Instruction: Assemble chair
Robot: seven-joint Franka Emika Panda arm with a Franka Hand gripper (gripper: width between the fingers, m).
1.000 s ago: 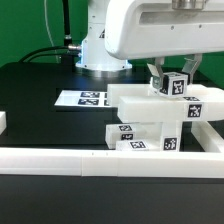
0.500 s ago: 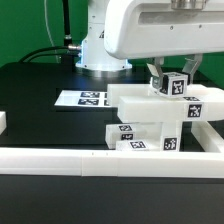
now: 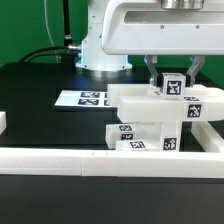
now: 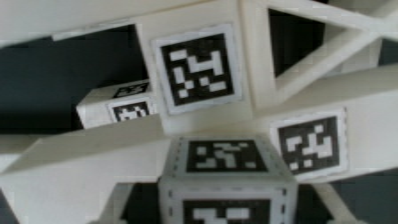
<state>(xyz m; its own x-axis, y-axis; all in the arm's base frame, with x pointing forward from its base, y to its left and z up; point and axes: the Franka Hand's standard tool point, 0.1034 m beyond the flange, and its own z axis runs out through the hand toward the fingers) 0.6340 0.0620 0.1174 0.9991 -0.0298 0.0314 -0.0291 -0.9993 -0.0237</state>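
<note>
The partly built chair (image 3: 150, 120) stands at the exterior view's right: white blocky parts with black-and-white tags, a flat slab (image 3: 135, 98) on top and tagged blocks (image 3: 140, 136) below. My gripper (image 3: 171, 82) hangs right over it, shut on a short tagged post leg (image 3: 174, 87) held upright at the chair's top, one finger on each side. In the wrist view the leg's tagged end (image 4: 222, 160) fills the space between the jaws. Behind it show an X-braced frame (image 4: 311, 45) and a large tag (image 4: 196, 65).
The long white border rail (image 3: 90, 160) runs along the front. The marker board (image 3: 85, 98) lies flat on the black table behind the chair. The robot's base (image 3: 100, 50) stands at the back. A small white piece (image 3: 3, 122) shows at the left edge.
The wrist has turned slightly in place with the leg still held. The chair parts have not moved.
</note>
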